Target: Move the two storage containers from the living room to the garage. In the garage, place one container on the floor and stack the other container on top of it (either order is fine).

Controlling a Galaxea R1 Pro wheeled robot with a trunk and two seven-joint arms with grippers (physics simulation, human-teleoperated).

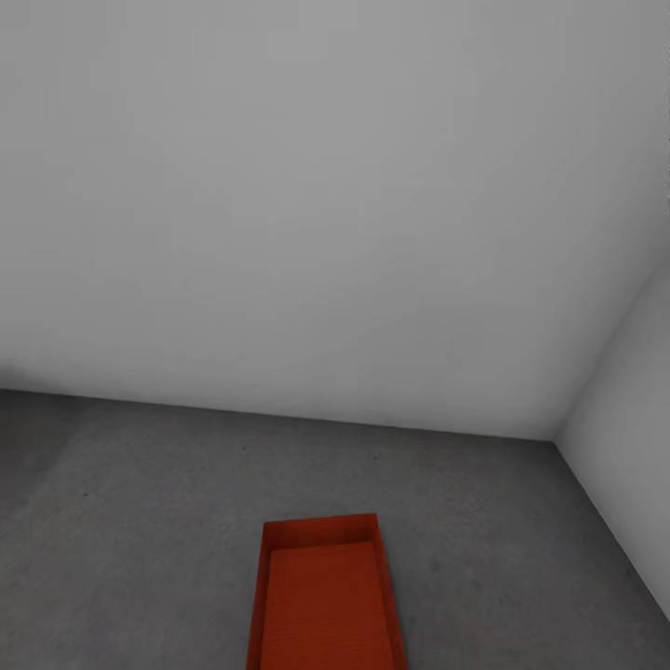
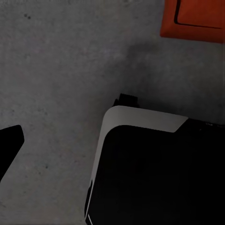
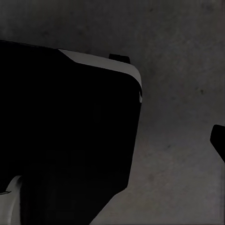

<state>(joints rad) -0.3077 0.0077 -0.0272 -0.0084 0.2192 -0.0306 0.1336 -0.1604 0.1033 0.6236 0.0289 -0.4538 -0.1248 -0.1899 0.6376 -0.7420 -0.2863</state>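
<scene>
One orange-red storage container [image 1: 326, 600] sits on the dark grey garage floor [image 1: 140, 521], low and centred in the head view, open side up and empty, with its near end cut off by the frame edge. A corner of the container [image 2: 194, 18] also shows in the left wrist view, beyond my base. One dark fingertip [image 2: 9, 140] of the left gripper hangs over bare floor, holding nothing. In the right wrist view, one dark fingertip [image 3: 218, 140] of the right gripper is likewise over bare floor, far off the view's middle.
Pale grey walls [image 1: 326, 233] meet in a corner [image 1: 556, 439] at the right, about a container's length beyond the bin. My black and white base [image 2: 154, 168] sits close beside the bin, and the base [image 3: 70, 126] shows in the right wrist view too.
</scene>
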